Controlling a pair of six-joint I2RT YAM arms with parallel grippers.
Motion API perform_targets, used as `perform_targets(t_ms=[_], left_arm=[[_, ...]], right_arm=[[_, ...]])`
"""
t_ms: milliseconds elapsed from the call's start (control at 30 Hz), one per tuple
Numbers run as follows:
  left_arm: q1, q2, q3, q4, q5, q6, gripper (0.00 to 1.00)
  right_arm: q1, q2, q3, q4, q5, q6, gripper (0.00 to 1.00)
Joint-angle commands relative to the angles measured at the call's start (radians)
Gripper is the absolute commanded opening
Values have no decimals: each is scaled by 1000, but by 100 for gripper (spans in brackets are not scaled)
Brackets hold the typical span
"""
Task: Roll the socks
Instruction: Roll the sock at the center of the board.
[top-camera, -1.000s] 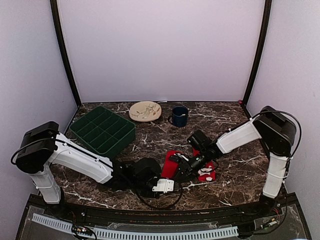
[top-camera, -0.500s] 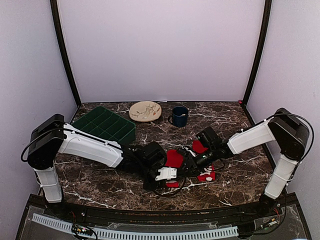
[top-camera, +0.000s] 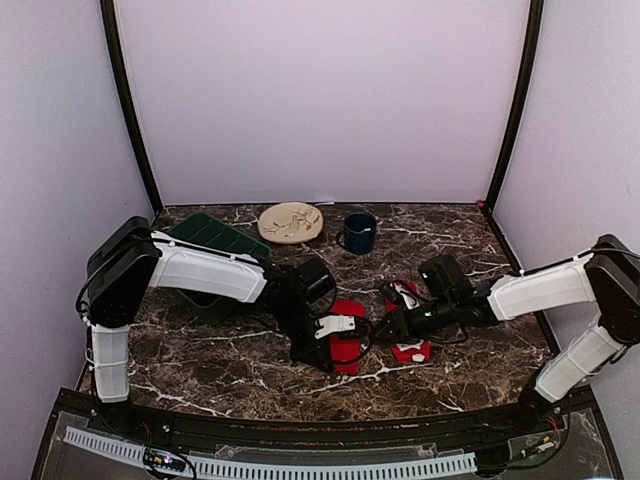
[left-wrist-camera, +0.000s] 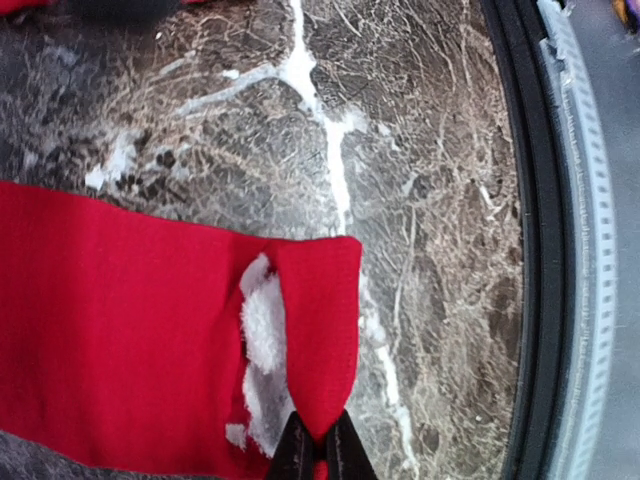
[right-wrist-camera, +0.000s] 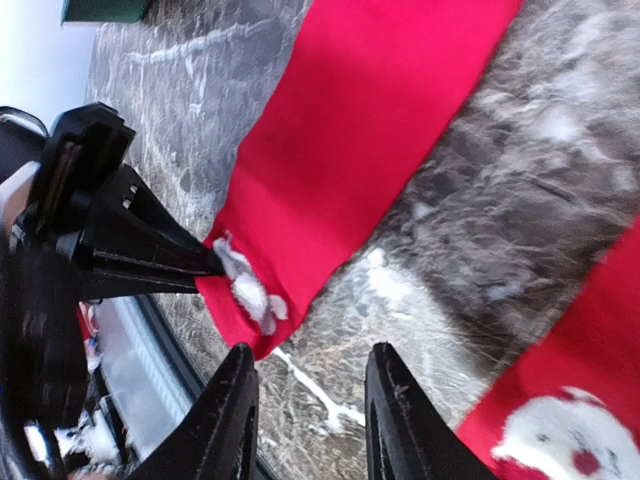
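Observation:
One red sock (top-camera: 348, 312) (left-wrist-camera: 130, 330) lies flat on the marble at the table's middle. My left gripper (top-camera: 338, 342) (left-wrist-camera: 320, 448) is shut on its folded near corner, where a fuzzy white patch (left-wrist-camera: 262, 330) shows. The right wrist view has this sock (right-wrist-camera: 370, 150) ahead, with the left gripper's black fingers (right-wrist-camera: 150, 260) pinching its end. The other sock (top-camera: 410, 350) (right-wrist-camera: 575, 400), red with a white pattern, lies just to the right. My right gripper (top-camera: 392, 326) (right-wrist-camera: 310, 400) hovers open between the socks over bare marble, holding nothing.
A green compartment tray (top-camera: 205, 235) stands at the back left, partly behind the left arm. A cream plate (top-camera: 290, 221) and a dark blue mug (top-camera: 359, 232) sit at the back. The table's black near rim (left-wrist-camera: 530, 250) runs close to the held sock.
The left gripper has stayed nearly in place, still holding its sock corner. The right arm has drawn back to the right, off that sock, and the two socks now lie apart.

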Motion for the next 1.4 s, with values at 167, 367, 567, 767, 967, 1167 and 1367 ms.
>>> perform_targets(t_ms=[167,367,567,767,967,1167,1367], left_arm=[[70,60,100,-207,286,-46,0],[84,108,150,-265,376,-39,0],[85,140,158,-286,423,-35,0],[87,160,158,-291,460,-36,0],[92,181,165,-300,492,-36,0],[92,198,168,-308,500,-35,0],[92,215,172,-319,506,-39,0]], right_arm=[[36,-206,-104,55,258,-14,35],[153,-257,-92,-2,434,-99,35],[270,-309,-78,-36,580,-177,35],[346,-328,-75,-47,618,-226,35],[448,-275,-16,-121,638,-299,35],[509,-240,18,-166,642,-336,36],[561,-211,40,-198,649,-364,37]])
